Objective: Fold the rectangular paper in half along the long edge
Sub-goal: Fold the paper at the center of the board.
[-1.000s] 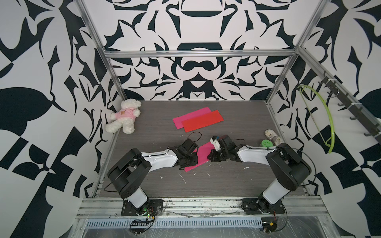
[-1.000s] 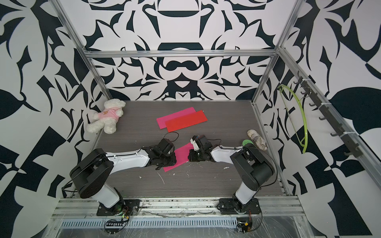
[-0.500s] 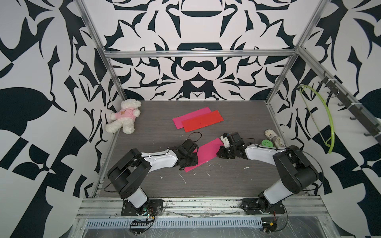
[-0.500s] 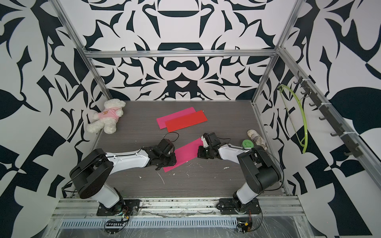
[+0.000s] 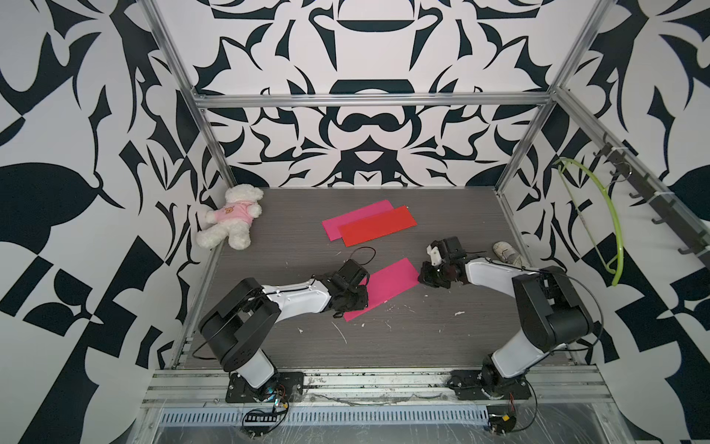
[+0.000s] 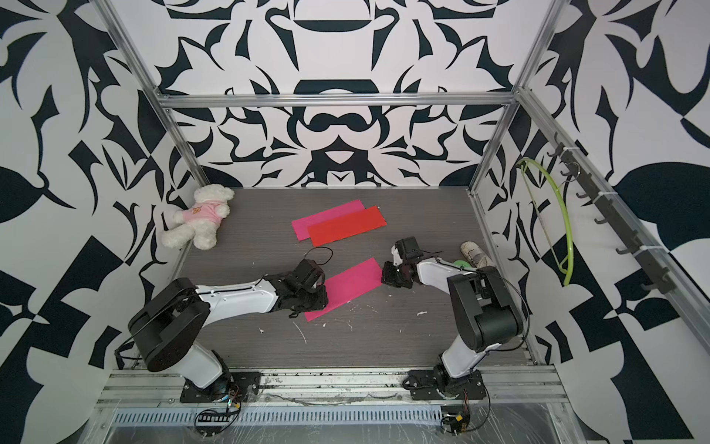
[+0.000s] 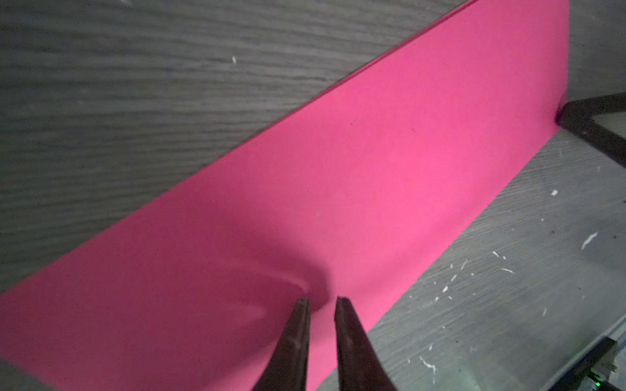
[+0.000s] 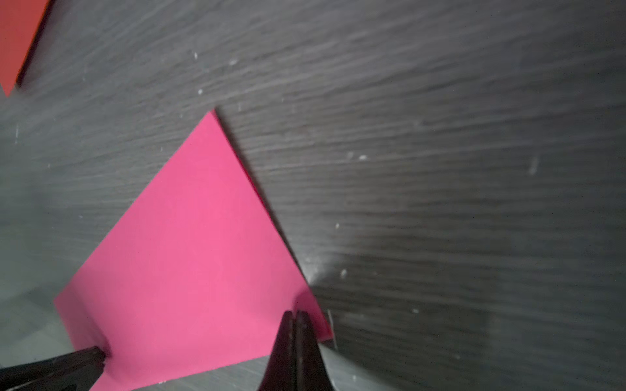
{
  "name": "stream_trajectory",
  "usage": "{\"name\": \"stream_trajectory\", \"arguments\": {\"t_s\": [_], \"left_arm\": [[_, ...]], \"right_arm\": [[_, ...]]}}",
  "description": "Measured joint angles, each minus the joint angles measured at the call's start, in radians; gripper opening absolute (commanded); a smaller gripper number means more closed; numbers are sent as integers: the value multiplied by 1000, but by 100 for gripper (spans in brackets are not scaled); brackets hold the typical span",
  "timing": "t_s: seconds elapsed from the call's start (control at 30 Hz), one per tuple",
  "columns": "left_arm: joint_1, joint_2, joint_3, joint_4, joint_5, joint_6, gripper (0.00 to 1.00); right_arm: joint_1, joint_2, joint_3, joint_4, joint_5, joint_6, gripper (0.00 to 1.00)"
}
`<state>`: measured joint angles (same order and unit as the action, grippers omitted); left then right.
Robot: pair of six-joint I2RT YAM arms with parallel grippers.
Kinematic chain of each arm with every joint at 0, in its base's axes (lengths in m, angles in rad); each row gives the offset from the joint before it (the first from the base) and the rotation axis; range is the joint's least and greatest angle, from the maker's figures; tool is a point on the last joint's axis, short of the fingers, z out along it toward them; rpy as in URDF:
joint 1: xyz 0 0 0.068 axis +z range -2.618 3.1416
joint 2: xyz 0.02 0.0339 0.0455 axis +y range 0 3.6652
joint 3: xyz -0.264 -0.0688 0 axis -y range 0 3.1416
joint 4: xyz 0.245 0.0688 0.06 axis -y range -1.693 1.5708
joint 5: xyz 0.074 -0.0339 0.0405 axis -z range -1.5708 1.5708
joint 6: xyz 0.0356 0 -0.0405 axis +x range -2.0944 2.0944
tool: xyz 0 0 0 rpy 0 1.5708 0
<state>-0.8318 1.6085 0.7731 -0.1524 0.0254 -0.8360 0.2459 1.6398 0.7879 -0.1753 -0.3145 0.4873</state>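
**Right hand point(image 5: 428, 275) runs outward to the end of the pink rectangular paper point(image 5: 388, 286)**

In both top views the right hand, which sat near the strip's middle a second ago, now rests at the short end nearest its own arm. The middle of the pink face is therefore uncovered. The paper lies as a narrow slanted strip on the grey wood-grain surface point(image 5: 422, 338), between the two arms. The left hand point(image 5: 351, 298) has not shifted from the opposite end.

In the left wrist view, the left hand point(image 7: 321, 301) has its fingers a narrow gap apart and grips nothing. Its tips press down on the paper point(image 7: 338, 169), which dimples around them. A second layer peeks out along one long side, so the sheet looks already doubled over. The right hand's dark tip point(image 7: 576, 115) touches the far short edge.

In the right wrist view, the right hand point(image 8: 295, 313) is fully closed with nothing between its fingers. Its tip bears on the paper point(image 8: 189, 254) just inside a corner.

The outward run reads as a creasing stroke carried to the end. The fold seems essentially made, and what remains is probably to let go and see whether it stays flat.
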Motion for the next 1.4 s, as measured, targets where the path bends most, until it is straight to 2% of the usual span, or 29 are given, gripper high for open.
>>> {"name": "stream_trajectory", "arguments": {"t_s": [0.27,0.37,0.43,0.5,0.57,0.67,0.77,0.97,1.3,1.37,1.4], "left_arm": [[0,0,0,0,0,3,20],[0,0,0,0,0,4,21],[0,0,0,0,0,5,21],[0,0,0,0,1,6,21],[0,0,0,0,1,6,21],[0,0,0,1,1,7,22],[0,-2,0,1,2,7,22],[0,-9,-1,-6,0,7,26],[-4,-89,-47,-1,22,17,68],[-10,-89,-33,-1,35,22,69],[-15,-87,-20,-3,42,26,63]], "right_arm": [[-58,-11,18,-32,84,-8,0],[-41,-76,-3,-65,141,-12,0],[-6,-143,-10,-85,187,-16,5],[45,-201,-9,-87,232,-24,16],[117,-225,4,-87,276,-42,42],[233,-177,50,-95,322,-63,70],[336,-75,115,-107,369,-83,82],[447,106,227,-148,420,-98,83],[455,161,254,-154,433,-102,74],[455,161,254,-152,432,-101,73],[455,161,254,-151,432,-100,73]]}}
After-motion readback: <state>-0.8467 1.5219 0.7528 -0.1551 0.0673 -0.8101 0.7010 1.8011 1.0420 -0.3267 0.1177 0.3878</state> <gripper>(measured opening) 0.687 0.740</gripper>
